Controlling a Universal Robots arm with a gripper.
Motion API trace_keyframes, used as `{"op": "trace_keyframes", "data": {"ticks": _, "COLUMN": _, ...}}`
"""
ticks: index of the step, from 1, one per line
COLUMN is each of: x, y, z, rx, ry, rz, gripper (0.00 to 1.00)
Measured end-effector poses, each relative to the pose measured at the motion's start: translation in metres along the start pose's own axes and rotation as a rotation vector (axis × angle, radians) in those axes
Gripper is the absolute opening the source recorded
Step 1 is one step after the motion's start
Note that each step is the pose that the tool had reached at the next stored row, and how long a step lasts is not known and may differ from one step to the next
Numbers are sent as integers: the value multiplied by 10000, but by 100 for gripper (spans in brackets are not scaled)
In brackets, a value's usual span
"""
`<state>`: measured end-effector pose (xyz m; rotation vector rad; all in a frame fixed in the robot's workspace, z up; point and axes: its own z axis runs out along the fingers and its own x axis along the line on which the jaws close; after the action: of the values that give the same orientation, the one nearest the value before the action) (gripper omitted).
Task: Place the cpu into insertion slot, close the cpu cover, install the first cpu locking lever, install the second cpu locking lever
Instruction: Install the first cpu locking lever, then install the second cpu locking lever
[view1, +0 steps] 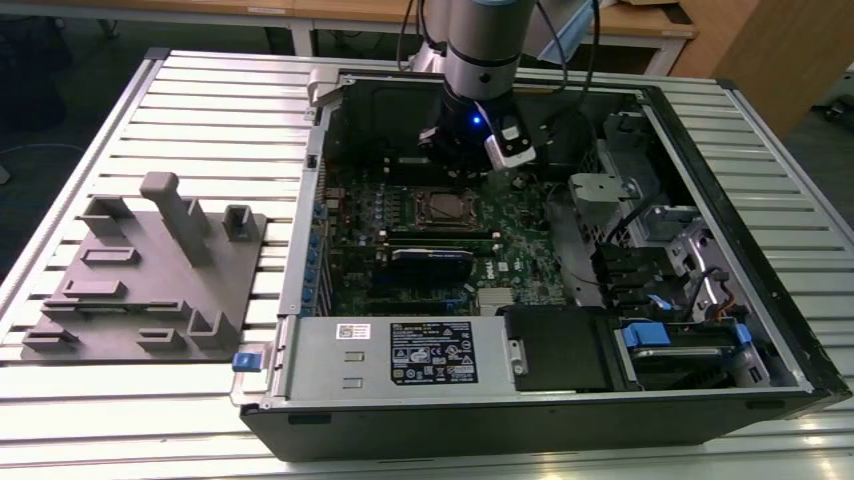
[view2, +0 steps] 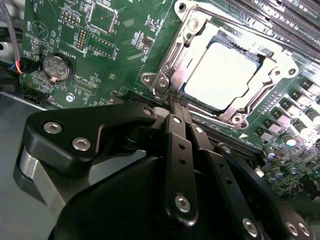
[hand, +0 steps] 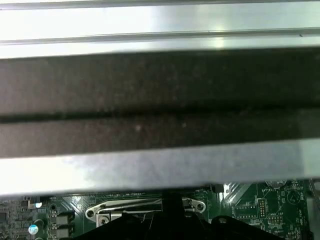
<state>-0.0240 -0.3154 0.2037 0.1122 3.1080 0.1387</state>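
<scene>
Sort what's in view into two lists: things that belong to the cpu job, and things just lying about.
Belongs to the job:
cpu, seated in the insertion slot
cpu cover, down around the cpu
gripper, at the cover's edge

Lying about:
grey fixture block on the table
coin battery
blue card
power supply

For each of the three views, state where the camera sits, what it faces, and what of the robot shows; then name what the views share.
Exterior view: off the arm, high, looking down on the open computer case and the arm.
Second wrist view: on the arm behind the gripper, looking along its fingers at the cpu under the closed cpu cover.
First wrist view: on the arm, facing the case wall, with the gripper at the cover's edge.
Shared: all three show the socket; both wrist views show the gripper.
</scene>
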Motion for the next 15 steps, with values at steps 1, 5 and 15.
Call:
{"op": "trace_keyframes", "data": {"ticks": 1, "x": 0, "y": -2, "z": 0, "rx": 0, "ry": 0, "rz": -1, "gripper": 11}}
{"op": "trace_keyframes", "data": {"ticks": 5, "x": -1, "y": -5, "z": -1, "rx": 1, "ry": 0, "rz": -1, "gripper": 11}}
{"op": "trace_keyframes", "data": {"ticks": 15, "x": -2, "y": -8, "z": -55, "rx": 12, "ry": -1, "rz": -1, "gripper": 11}}
